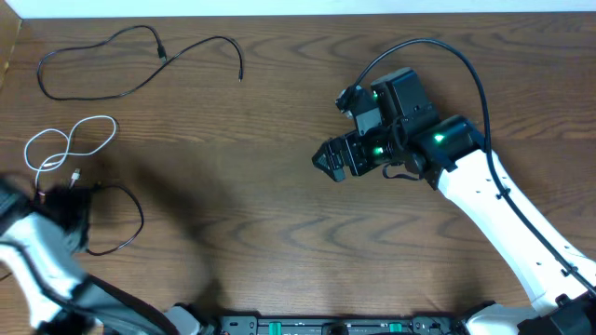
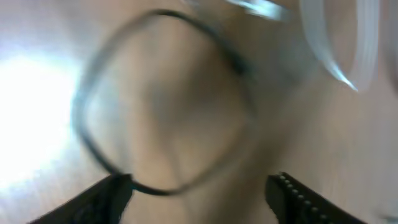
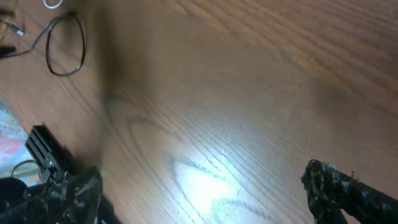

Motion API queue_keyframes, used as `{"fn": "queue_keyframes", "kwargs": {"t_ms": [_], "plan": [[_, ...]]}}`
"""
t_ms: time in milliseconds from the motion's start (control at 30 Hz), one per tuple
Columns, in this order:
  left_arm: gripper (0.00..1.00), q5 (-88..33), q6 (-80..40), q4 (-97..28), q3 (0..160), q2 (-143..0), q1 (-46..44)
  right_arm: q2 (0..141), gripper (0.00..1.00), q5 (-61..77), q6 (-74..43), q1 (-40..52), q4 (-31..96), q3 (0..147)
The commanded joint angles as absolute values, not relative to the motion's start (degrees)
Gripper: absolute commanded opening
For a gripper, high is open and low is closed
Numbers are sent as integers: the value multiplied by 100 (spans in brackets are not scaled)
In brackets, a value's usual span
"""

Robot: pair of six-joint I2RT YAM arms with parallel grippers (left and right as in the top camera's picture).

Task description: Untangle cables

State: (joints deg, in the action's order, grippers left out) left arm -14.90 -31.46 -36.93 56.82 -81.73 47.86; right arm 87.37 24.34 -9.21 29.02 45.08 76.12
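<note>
Three cables lie apart on the wooden table. One black cable [image 1: 102, 65] is spread out at the far left. A white cable [image 1: 70, 144] curls in loops below it. The second black cable [image 1: 130, 223] forms a loop beside my left gripper [image 1: 65, 200], which is blurred. In the left wrist view that loop [image 2: 161, 99] runs down against my left finger [image 2: 106, 199]; the left gripper [image 2: 199, 193] stands open with nothing clamped, and the white cable [image 2: 348, 50] shows at the upper right. My right gripper [image 1: 328, 160] hovers open over bare table mid-right, its jaws [image 3: 205, 186] wide apart and empty.
The table's far edge runs along the top of the overhead view and its left edge [image 1: 7, 56] lies close to the cables. The right arm [image 1: 503, 214] crosses the right side. A rail with sockets [image 1: 335, 326] sits at the near edge.
</note>
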Motion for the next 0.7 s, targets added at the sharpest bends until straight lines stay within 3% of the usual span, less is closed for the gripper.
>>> {"fn": "queue_keyframes", "kwargs": {"t_ms": [0,133,300,467,667], "plan": [[82,-1310,-3111,-3712,5841,-7714,3667,8702,99,2324,-961,2932,4550,7603],[93,-596,-2477,-3712,5841,-7520,1809,8702,99,2084,-985,2902,4692,7603],[95,-117,-1959,-3706,5841,-7603,-257,8702,99,2091,-1135,2753,4987,7603],[95,-82,-1765,-3782,5841,-7575,-1455,8670,99,2093,-1133,2550,5417,7603],[96,117,-1870,-3898,5841,-6733,-2228,8101,99,2010,-1048,2368,6077,7603]]}}
